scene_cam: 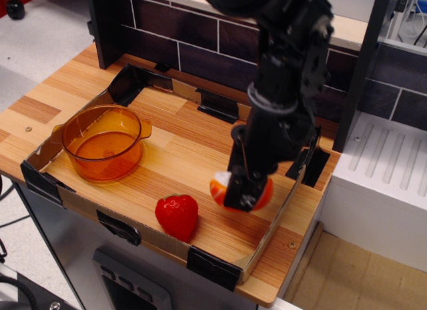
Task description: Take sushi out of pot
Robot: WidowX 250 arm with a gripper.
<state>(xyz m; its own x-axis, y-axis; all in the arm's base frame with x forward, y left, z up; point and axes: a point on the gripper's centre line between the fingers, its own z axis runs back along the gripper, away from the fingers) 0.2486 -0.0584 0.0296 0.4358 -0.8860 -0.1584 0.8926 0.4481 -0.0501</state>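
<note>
Wooden desk (pixel 200 157) carries the empty pot (pixel 103 145), well left of the jaws. They grip the sushi (pixel 220 187) low over the desk, probably to release it; a strawberry (pixel 177 215) lies just left.

arm (pixel 287 63): black, bulky jointed segments; glossy casing | claw (pixel 241 193): black, narrow

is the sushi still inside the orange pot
No, the pot holds nothing, and the sushi is clamped in the gripper near the tray's right side.
</note>
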